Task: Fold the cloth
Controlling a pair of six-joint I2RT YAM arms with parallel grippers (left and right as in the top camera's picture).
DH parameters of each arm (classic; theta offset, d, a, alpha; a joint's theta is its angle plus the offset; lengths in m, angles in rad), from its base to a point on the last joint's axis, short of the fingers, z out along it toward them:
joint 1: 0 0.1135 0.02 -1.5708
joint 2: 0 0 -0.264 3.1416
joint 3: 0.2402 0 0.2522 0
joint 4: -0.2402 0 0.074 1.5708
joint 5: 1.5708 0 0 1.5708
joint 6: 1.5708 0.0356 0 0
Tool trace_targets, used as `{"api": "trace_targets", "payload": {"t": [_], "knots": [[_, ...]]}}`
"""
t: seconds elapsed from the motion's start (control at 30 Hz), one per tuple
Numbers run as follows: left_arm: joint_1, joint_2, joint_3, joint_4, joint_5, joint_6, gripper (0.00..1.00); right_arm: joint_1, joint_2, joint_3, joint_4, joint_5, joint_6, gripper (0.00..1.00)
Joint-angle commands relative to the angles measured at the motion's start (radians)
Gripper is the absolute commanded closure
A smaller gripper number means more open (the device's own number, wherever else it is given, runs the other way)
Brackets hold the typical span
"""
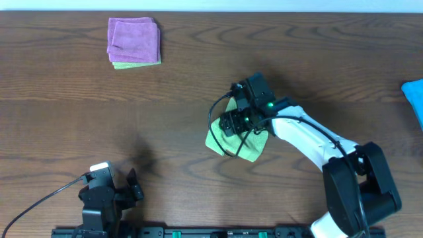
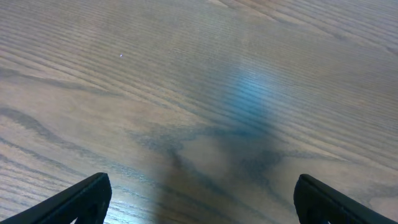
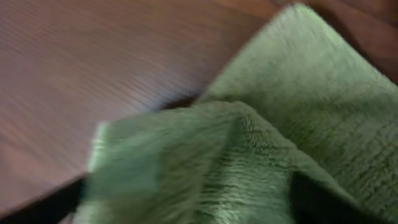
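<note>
Overhead: green cloth (image 1: 250,149) lies near table (image 1: 198,86) centre, rumpled, partly under the right gripper (image 1: 236,123), which sits low over its upper left part. Left gripper (image 1: 129,188) parked at the near left edge, well apart. Folded purple cloth (image 1: 134,39) far left; blue item (image 1: 415,98) at the right edge.

Left wrist: fingers (image 2: 84,200) spread wide over bare wood, grasping nothing.

Right wrist: blurred. Cloth fills the lower and right part of the view, one fold bunched up between the fingers (image 3: 317,200), which stand wide, not clamped.
</note>
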Motion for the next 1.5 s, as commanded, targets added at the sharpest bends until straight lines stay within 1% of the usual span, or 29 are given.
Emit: {"api": "trace_targets", "payload": {"t": [0.0, 0.1, 0.17, 0.3, 0.37, 0.47, 0.53, 0.6, 0.7, 0.77, 0.87, 1.0, 1.07, 1.17, 1.3, 1.4, 1.43, 1.47], "knots": [[0.004, -0.008, -0.013, -0.056, 0.000, 0.022, 0.05, -0.025, -0.002, -0.029, -0.017, 0.003, 0.027, 0.01], [0.004, -0.008, -0.013, -0.056, 0.000, 0.022, 0.05, -0.024, -0.018, -0.027, -0.110, -0.001, 0.108, 0.01], [0.004, -0.008, -0.013, -0.056, 0.000, 0.022, 0.05, -0.008, -0.060, -0.027, -0.158, 0.000, 0.148, 0.01], [0.004, -0.008, -0.013, -0.056, 0.000, 0.022, 0.05, 0.013, -0.193, -0.027, -0.187, 0.026, 0.184, 0.01], [0.004, -0.008, -0.013, -0.056, 0.000, 0.022, 0.05, 0.010, -0.230, -0.027, -0.194, 0.029, 0.203, 0.01], [0.004, -0.008, -0.013, -0.056, 0.000, 0.022, 0.05, -0.002, -0.235, -0.027, -0.241, 0.059, 0.242, 0.01], [0.004, -0.008, -0.013, -0.056, 0.000, 0.022, 0.05, -0.004, -0.236, -0.027, -0.311, 0.111, 0.275, 0.01], [0.004, -0.008, -0.013, -0.056, 0.000, 0.022, 0.05, 0.003, -0.235, -0.029, -0.336, 0.178, 0.280, 0.01], [0.004, -0.008, -0.013, -0.056, 0.000, 0.022, 0.05, 0.006, -0.235, -0.065, -0.283, 0.240, 0.276, 0.01], [0.004, -0.008, -0.013, -0.056, 0.000, 0.022, 0.05, -0.003, -0.235, -0.137, -0.176, 0.246, 0.276, 0.01], [0.004, -0.008, -0.013, -0.056, 0.000, 0.022, 0.05, -0.046, -0.234, -0.224, -0.034, 0.199, 0.275, 0.01], [0.004, -0.008, -0.013, -0.056, 0.000, 0.022, 0.05, -0.134, -0.234, -0.247, 0.069, 0.124, 0.259, 0.01], [0.004, -0.008, -0.013, -0.056, 0.000, 0.022, 0.05, -0.180, -0.241, -0.247, 0.069, 0.097, 0.334, 0.01], [0.004, -0.008, -0.013, -0.056, 0.000, 0.022, 0.05, -0.232, -0.265, -0.247, 0.004, 0.096, 0.509, 0.01], [0.004, -0.008, -0.013, -0.056, 0.000, 0.022, 0.05, -0.256, -0.275, -0.253, 0.004, 0.089, 0.632, 0.01], [0.004, -0.008, -0.013, -0.056, 0.000, 0.022, 0.05, -0.262, -0.274, -0.293, 0.129, 0.059, 0.623, 0.02], [0.004, -0.008, -0.013, -0.056, 0.000, 0.022, 0.05, -0.267, -0.273, -0.308, 0.188, 0.031, 0.620, 0.09], [0.004, -0.008, -0.013, -0.056, 0.000, 0.022, 0.05, -0.275, -0.269, -0.323, 0.249, 0.002, 0.620, 0.13]]}}
